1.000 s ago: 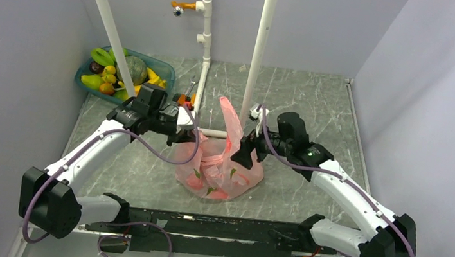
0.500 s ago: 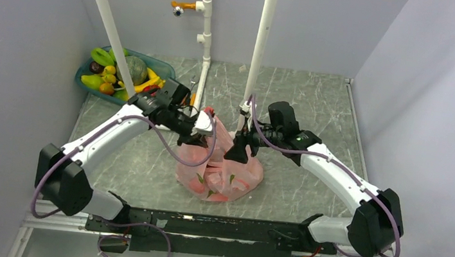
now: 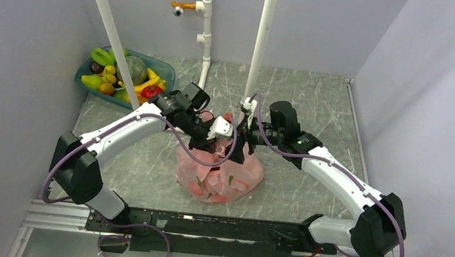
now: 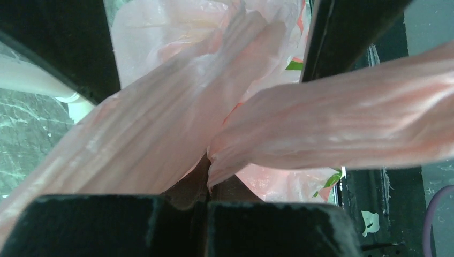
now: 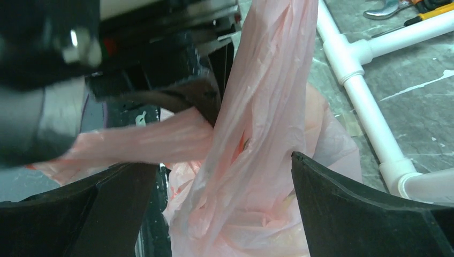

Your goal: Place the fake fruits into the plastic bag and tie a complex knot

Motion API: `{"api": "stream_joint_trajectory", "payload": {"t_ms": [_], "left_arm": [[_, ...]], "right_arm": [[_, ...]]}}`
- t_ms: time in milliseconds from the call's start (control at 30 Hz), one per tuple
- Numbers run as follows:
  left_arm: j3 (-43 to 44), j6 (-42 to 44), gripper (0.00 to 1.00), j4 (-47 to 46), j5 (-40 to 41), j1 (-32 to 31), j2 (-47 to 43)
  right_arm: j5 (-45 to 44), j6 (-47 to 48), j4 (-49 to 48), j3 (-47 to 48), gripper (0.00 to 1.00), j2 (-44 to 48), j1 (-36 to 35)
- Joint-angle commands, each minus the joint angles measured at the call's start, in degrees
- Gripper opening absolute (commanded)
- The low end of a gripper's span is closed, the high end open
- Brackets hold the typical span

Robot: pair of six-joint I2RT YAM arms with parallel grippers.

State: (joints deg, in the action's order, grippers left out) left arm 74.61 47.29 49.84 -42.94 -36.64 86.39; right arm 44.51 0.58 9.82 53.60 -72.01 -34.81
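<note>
The pink plastic bag [image 3: 219, 176] sits bulging on the table between my two arms, its red-and-green prints showing. My left gripper [image 3: 209, 139] is over the bag's top and shut on a twisted pink handle strip [image 4: 321, 123], whose film is pinched at the jaw seam. A second strip [image 4: 144, 134] crosses it. My right gripper [image 3: 244, 142] is open, its fingers [image 5: 369, 209] on either side of an upright handle strip [image 5: 267, 107] without touching it. Several fake fruits [image 3: 118, 74] lie in the basin at the far left. No tightened knot shows.
The teal basin [image 3: 162, 67] stands at the back left. White pipe uprights [image 3: 260, 42] and a floor pipe [image 5: 356, 80] run just behind the bag. A metal wrench [image 5: 381, 8] and an orange-yellow tool [image 5: 428, 12] lie beyond the pipe.
Both grippers have moved inward and now meet above the bag. The handle strip that stood tall a second ago is pulled down between them. My left arm has swung right with its strip.
</note>
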Motion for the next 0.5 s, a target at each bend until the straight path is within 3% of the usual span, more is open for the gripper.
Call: {"api": "stream_joint_trajectory", "payload": {"t_ms": [0, 100, 267, 467], "left_arm": [[2.21, -2.77, 0.0, -0.84, 3.08, -1.08, 0.91], [2.43, -5.64, 0.0, -1.7, 4.64, -0.77, 1.29], [0.3, -9.64, 0.0, -5.58, -1.5, 2.37, -1.53], [1.38, -12.55, 0.0, -6.1, 1.38, 1.66, -0.47]], "right_arm": [[-2.08, -2.17, -4.96, -0.42, 0.98, 1.91, -0.34], [-1.99, -1.35, -2.75, -0.17, 1.0, 2.48, -0.37], [-2.48, 2.0, 0.86, -2.56, 1.0, 6.14, -0.29], [-4.43, -0.49, -5.38, -5.32, 1.0, 8.7, -1.23]]}}
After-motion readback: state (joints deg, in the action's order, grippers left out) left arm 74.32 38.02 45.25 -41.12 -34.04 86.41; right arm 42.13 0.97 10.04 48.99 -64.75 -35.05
